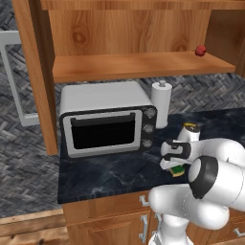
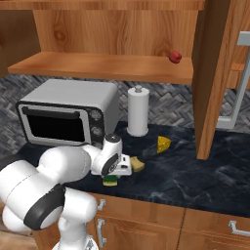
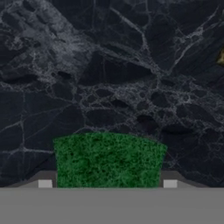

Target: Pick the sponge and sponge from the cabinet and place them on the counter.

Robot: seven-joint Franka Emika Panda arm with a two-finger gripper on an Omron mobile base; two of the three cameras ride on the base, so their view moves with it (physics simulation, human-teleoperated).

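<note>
Polished marbled stone on the counter (image 3: pixel 131 65), coarse, perhaps fibrous green sponge top (image 3: pixel 108 159), grained varnished wood on the cabinet (image 1: pixel 139 64).

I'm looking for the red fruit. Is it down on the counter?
No, the red fruit sits up on the cabinet shelf, above the counter.

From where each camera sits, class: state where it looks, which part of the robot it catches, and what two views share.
Left base view: behind the arm's left, looking forward over the counter and microwave; white arm lower right.
Right base view: behind its right, same counter; arm lower left, olive sponge nearby.
Hand view: looking down the gripper at the green-topped sponge; finger tips flank it.
Shared: both base views show the red fruit on the cabinet shelf.
</note>
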